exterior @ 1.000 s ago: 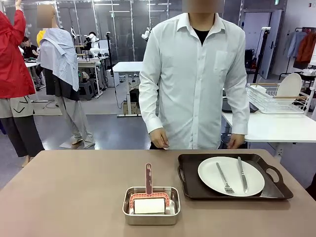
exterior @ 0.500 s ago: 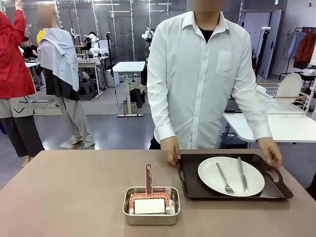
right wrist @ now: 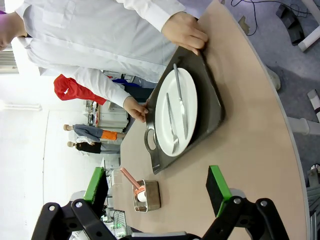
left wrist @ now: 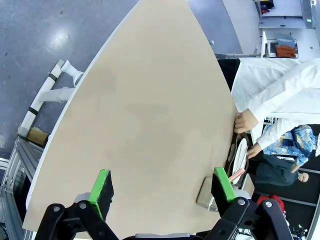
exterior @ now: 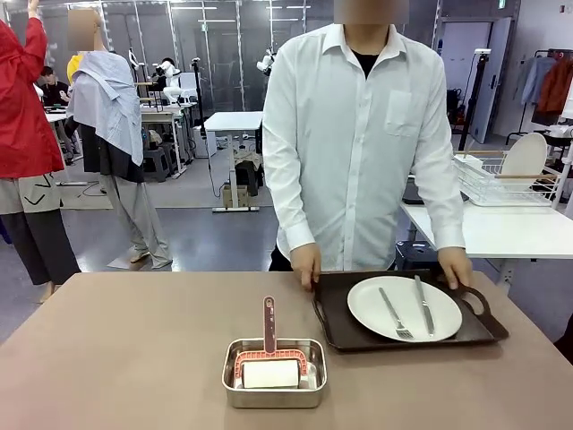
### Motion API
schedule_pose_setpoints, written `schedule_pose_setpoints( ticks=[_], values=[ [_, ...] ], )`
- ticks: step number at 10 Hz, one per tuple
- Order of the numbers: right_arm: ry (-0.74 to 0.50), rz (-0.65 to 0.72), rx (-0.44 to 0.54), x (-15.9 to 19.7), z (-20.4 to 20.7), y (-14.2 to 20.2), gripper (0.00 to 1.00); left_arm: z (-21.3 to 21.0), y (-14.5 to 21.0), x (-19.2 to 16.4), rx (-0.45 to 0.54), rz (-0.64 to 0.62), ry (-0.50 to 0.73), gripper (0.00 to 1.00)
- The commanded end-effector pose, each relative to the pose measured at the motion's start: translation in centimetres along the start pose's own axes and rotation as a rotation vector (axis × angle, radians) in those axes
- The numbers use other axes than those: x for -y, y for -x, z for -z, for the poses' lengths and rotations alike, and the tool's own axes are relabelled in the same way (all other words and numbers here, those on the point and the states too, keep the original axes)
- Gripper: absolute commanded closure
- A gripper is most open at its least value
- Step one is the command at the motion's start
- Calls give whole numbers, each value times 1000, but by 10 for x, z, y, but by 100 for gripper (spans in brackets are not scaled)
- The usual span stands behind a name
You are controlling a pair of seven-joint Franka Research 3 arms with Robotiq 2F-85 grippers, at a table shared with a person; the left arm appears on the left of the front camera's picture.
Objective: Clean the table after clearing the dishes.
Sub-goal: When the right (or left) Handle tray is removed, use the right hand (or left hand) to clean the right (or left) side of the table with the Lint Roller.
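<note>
On the brown table [exterior: 134, 340] a dark tray [exterior: 336, 328] carries a white plate [exterior: 405, 308] with a fork [exterior: 394, 315] and a knife [exterior: 423, 307]. A person in a white shirt grips the tray's far corners with both hands [exterior: 306, 265]. My left gripper [left wrist: 162, 187] hangs open over bare tabletop [left wrist: 150, 115], with the plate's edge [left wrist: 241, 155] far off. My right gripper [right wrist: 156, 185] is open above the table [right wrist: 250, 150], well short of the tray [right wrist: 210, 107] and plate [right wrist: 176, 112]. Nothing sits between either pair of fingers.
A small steel pan [exterior: 274, 373] holding a pink-handled white roller stands near the table's front middle, also seen in the wrist views [right wrist: 147, 195] [left wrist: 207, 192]. A white side table with a dish rack [exterior: 506, 179] stands behind at the right. People stand far left.
The person has taken hold of the tray with both hands and drawn it back and to the left, toward the far edge. Both grippers stay open; the left has come down a little, the right has kept still.
</note>
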State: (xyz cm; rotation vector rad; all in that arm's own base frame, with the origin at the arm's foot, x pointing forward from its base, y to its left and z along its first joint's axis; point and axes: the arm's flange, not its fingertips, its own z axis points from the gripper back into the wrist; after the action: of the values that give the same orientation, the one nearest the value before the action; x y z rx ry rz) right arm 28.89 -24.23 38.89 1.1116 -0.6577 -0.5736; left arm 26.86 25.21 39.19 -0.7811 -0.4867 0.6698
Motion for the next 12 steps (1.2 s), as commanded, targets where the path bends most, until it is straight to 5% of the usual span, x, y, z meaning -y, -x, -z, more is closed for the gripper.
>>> schedule_pose_setpoints(
  ticks=[1, 12],
  values=[
    [-12, 3, 3, -2, -1, 0, 0, -4, -2, 0, 4, 3, -4, 0],
    [-12, 3, 3, -2, -1, 0, 0, -4, -2, 0, 4, 3, -4, 0]
  ],
)
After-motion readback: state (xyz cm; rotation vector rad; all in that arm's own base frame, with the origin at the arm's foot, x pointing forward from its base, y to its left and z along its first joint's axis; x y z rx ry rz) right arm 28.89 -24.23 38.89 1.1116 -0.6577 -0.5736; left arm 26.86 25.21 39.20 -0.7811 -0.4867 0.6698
